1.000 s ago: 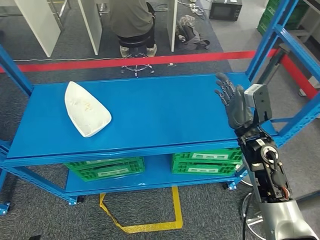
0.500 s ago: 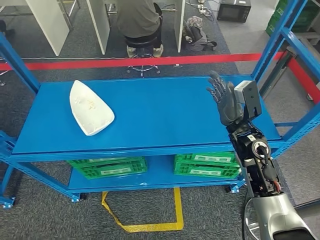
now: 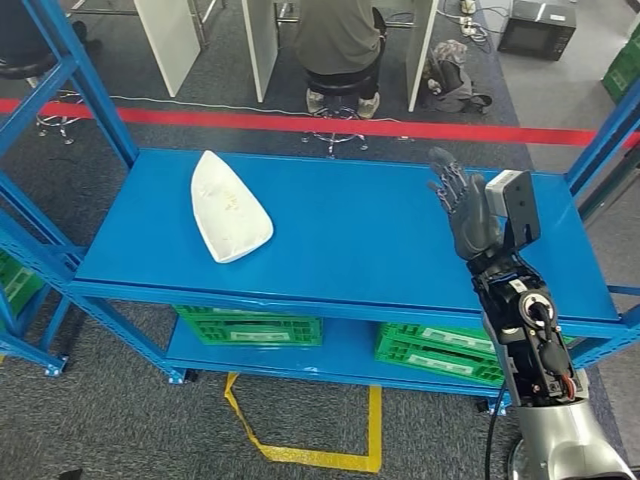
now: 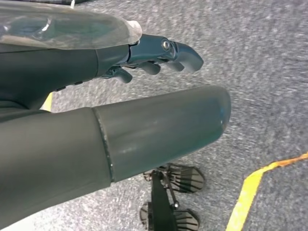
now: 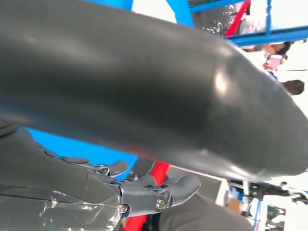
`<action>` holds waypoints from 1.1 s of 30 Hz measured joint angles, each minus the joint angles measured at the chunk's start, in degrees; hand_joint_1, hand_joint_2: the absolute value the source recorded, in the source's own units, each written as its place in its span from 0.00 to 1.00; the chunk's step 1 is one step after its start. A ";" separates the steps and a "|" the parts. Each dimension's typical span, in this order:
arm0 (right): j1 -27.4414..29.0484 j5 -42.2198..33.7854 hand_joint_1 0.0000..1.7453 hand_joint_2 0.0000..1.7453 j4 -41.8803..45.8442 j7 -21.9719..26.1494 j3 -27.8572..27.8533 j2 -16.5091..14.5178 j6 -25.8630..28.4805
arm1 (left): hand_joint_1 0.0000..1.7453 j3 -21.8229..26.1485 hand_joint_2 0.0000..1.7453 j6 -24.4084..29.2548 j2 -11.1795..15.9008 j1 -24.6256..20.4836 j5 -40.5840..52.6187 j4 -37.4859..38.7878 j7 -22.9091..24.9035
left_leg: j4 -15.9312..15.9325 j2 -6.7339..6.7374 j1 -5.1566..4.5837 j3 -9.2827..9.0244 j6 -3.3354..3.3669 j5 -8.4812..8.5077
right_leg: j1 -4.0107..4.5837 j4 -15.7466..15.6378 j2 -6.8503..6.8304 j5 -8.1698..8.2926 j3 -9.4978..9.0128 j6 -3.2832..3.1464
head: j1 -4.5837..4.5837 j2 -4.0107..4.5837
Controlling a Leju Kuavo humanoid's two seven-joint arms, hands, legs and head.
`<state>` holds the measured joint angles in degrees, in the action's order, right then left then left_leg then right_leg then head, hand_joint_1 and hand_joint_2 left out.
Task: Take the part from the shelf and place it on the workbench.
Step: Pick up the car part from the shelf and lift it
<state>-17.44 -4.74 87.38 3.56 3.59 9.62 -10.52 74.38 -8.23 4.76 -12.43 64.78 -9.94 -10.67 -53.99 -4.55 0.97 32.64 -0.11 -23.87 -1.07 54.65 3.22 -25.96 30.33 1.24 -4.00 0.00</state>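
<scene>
A white, flat, iron-shaped part [image 3: 227, 206] lies on the top board of the blue shelf [image 3: 362, 230], toward its left half. My right hand [image 3: 462, 204] is raised above the shelf's right side, fingers spread and holding nothing, far to the right of the part. The right wrist view shows that hand's thumb [image 5: 152, 91] and dark fingers [image 5: 160, 192] apart, with nothing between them. My left hand [image 4: 109, 120] hangs over the grey carpet, fingers [image 4: 163, 53] loosely extended and empty.
Green crates [image 3: 253, 327] [image 3: 438, 350] sit on the lower shelf board. Blue uprights [image 3: 72, 70] stand at the shelf's left and right ends. A person sits on a stool [image 3: 338, 50] behind a red floor line [image 3: 302, 124]. Yellow tape [image 3: 332, 455] marks the carpet in front.
The whole view has shifted: the shelf and part now sit further right in the picture, so the camera turned left. My right hand stays raised and open over the shelf's right side.
</scene>
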 joint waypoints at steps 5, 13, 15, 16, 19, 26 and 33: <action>-0.27 0.07 0.00 0.00 -0.01 -0.01 -0.05 0.00 0.10 | 0.00 0.00 0.00 0.23 0.06 0.14 0.01 0.00 -0.02 | -5.32 2.72 0.03 2.92 -1.51 -2.93 | -0.08 -0.88 -2.35 0.48 -0.61 -1.77 | 1.22 0.00; -0.50 0.63 0.00 0.00 -0.33 -0.20 -0.10 0.00 -0.30 | 0.00 0.00 0.00 0.43 0.22 0.34 -0.11 0.00 -0.19 | -3.91 5.98 -0.31 2.27 -0.88 -0.68 | 0.80 -0.81 -6.10 -0.12 -0.94 -1.92 | 3.03 0.00; -0.72 0.63 0.00 0.00 -0.43 -0.24 -0.14 0.00 -0.32 | 0.00 0.00 0.00 0.45 0.30 0.35 -0.17 0.00 -0.22 | -0.30 6.63 -0.68 0.50 -0.33 0.10 | 1.11 -0.76 -6.72 -0.40 -1.06 -1.42 | 2.92 0.00; -0.81 0.63 0.00 0.00 -0.49 -0.26 -0.16 0.00 -0.34 | 0.00 0.00 0.00 0.46 0.31 0.41 -0.19 0.01 -0.23 | -0.11 6.21 -0.78 0.55 -0.06 0.11 | 1.20 -0.76 -7.06 -0.51 -1.14 -1.12 | 2.83 0.00; -1.00 0.51 0.00 0.00 -0.55 -0.26 -0.18 0.01 -0.39 | 0.00 0.00 0.00 0.48 0.33 0.56 -0.21 0.01 -0.25 | 0.22 5.15 -0.42 0.36 0.82 0.32 | 0.84 1.13 -6.03 -2.23 -0.51 -0.16 | 2.42 0.00; -0.77 0.32 0.00 0.00 -1.10 -0.28 -0.21 0.09 -0.39 | 0.00 0.00 0.00 0.49 0.20 0.62 -0.26 0.00 -0.28 | 0.19 2.06 -0.22 -0.07 1.23 0.19 | 0.40 12.90 -3.24 -5.13 5.37 0.47 | 0.68 0.00; -1.10 0.18 0.00 0.00 -1.48 -0.34 -0.25 0.11 -0.32 | 0.00 0.00 0.00 0.49 0.27 0.77 -0.22 0.01 -0.35 | -0.25 -0.30 -0.06 0.92 -0.75 0.40 | 0.17 -0.15 -0.84 -0.02 -0.33 -0.82 | 0.37 0.00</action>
<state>-18.54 -4.56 85.90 3.21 3.34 9.73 -10.85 74.38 -7.74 5.03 -11.67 64.57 -9.94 -11.03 -54.24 -4.85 0.91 33.56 -0.86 -23.47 -0.89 54.50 2.38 -25.99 30.00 0.42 -3.63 0.00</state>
